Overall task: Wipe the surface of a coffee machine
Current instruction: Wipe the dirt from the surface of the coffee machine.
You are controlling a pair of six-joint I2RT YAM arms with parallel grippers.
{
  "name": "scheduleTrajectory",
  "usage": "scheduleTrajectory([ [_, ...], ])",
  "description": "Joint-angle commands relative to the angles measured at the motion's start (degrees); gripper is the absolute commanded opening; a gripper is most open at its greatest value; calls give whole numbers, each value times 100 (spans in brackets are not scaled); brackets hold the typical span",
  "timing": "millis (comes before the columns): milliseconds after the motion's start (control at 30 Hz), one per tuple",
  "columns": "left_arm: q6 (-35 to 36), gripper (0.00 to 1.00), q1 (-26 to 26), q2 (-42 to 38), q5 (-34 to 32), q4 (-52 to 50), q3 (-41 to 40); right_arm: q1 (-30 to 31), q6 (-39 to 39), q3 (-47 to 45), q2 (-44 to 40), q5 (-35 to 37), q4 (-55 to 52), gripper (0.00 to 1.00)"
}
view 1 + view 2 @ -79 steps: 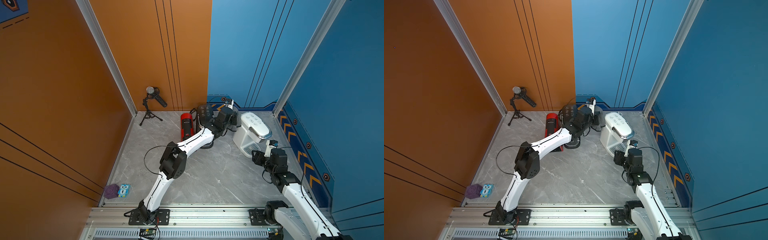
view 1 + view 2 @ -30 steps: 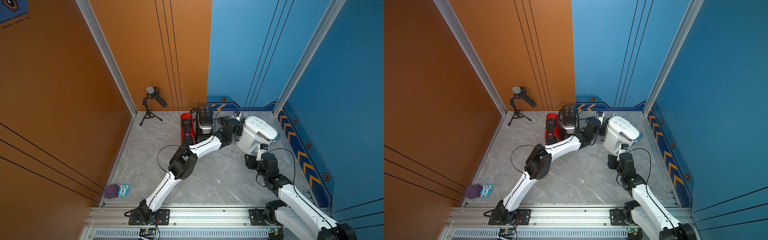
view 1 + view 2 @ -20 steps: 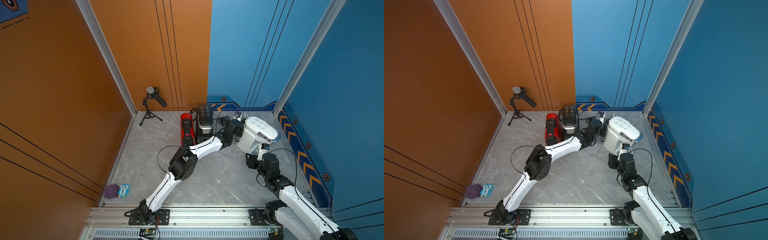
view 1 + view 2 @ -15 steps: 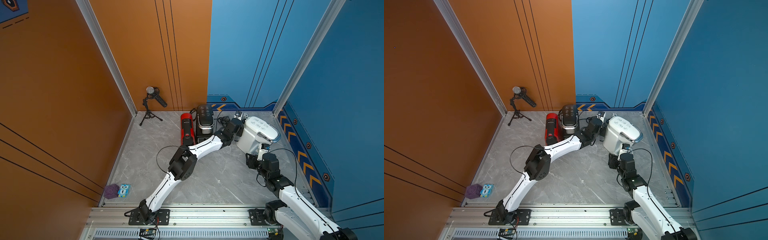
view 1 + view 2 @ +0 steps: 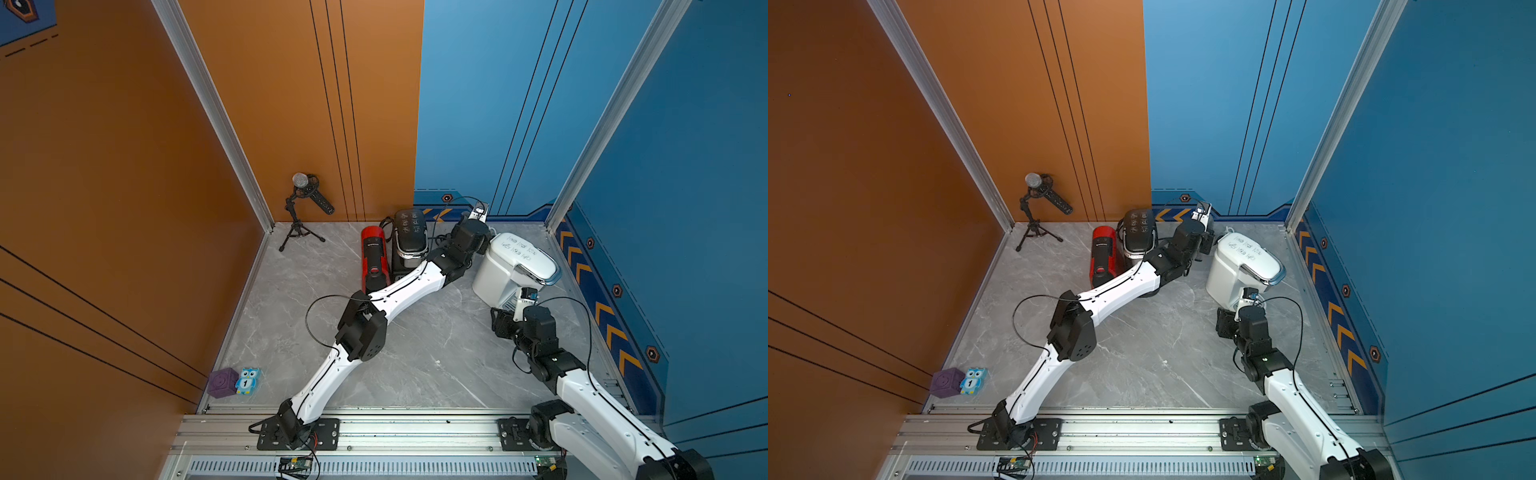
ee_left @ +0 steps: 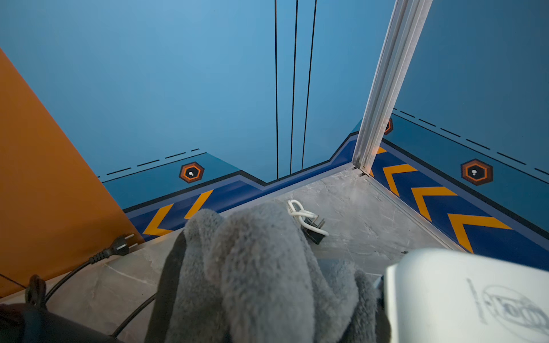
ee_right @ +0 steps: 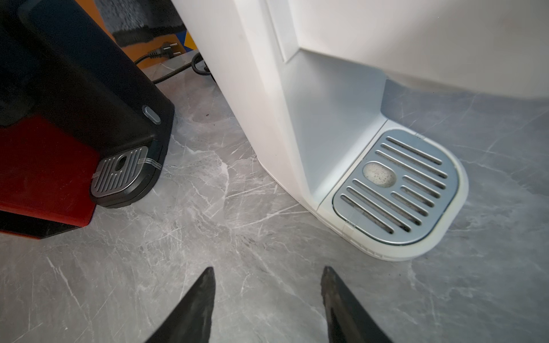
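While your right arm waited low at the front, the right gripper [image 7: 269,268] stood released and empty, just short of the drip tray [image 7: 395,187], much as it had a second before. Behind the tray, the white coffee machine [image 5: 505,266] sat turned from its pose of a few seconds back, with its front now pointing more to the right. You had brought the left gripper [image 5: 483,244] away from the black machine [image 5: 409,237] to the white one's rear corner. It was clenched on the grey cloth [image 6: 261,273], which appeared to lie against the casing. Over the last second it barely shifted. Scribbles on the lid [image 5: 517,249] remained, so I judge the top hardly wiped. Beyond lay a loose plug [image 6: 309,222].
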Motion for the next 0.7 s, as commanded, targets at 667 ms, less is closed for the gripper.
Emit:
scheduleTrajectory([
  [667,-434,0,-355,137,-372,-528,-985,53,-11,71,-8,1,64,58],
])
